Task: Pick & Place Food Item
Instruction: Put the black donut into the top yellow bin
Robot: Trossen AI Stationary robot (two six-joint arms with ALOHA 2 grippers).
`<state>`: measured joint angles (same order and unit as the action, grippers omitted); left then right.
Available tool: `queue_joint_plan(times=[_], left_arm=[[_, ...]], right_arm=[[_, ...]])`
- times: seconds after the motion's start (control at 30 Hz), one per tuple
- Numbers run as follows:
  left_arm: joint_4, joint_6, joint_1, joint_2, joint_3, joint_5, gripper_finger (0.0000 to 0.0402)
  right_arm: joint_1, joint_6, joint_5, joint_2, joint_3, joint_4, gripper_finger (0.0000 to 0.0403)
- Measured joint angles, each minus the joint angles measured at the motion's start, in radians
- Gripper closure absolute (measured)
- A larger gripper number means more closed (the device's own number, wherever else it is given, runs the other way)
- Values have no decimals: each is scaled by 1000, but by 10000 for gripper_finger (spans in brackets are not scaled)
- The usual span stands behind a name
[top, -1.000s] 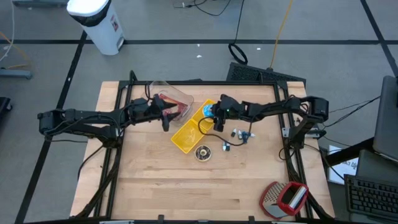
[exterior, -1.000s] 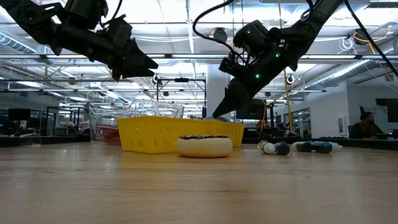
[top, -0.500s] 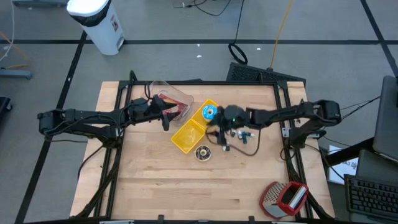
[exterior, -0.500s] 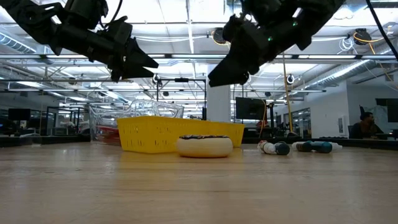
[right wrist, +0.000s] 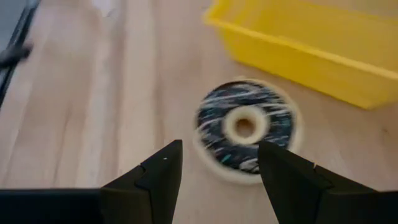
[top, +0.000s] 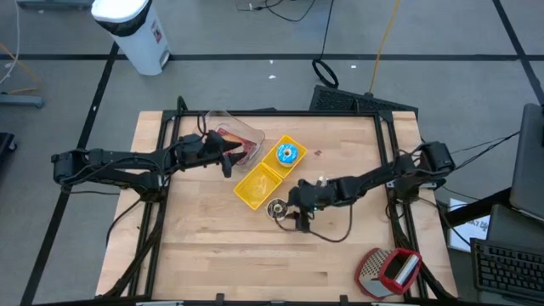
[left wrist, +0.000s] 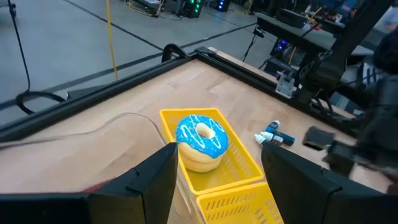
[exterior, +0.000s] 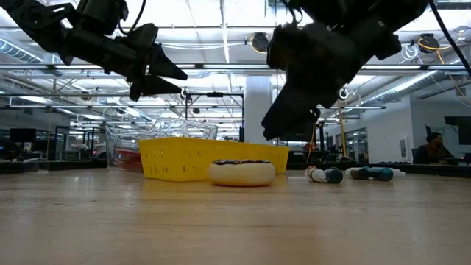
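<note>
Chocolate donut (top: 276, 209) lies on the table (top: 212, 255) just beside the yellow tray (top: 255, 185), whose far compartment holds a blue-iced donut (top: 286, 154). The right gripper (top: 291, 210), empty with fingers apart, hovers by the chocolate donut; the left gripper (top: 228, 157) waits open and empty above the clear container (top: 240, 138).

I see a white bin (top: 132, 32) on the floor beyond the table, a red-and-grey tool (top: 389, 270) at the table's near right corner, small teal-and-white markers (exterior: 353, 174) on the wood.
</note>
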<state>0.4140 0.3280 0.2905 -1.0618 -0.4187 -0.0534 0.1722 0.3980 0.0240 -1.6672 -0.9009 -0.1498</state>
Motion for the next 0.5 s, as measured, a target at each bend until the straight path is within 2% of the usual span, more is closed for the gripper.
queue_joint_plan(times=[0.2,0.5], left_arm=[[-24,40,0,0,0,0,167],[-53,14,1,0,0,0,167]], right_arm=[[-84,163,24,-61,0,6,172],[-128,220,-148,-166,-2,-92,116]])
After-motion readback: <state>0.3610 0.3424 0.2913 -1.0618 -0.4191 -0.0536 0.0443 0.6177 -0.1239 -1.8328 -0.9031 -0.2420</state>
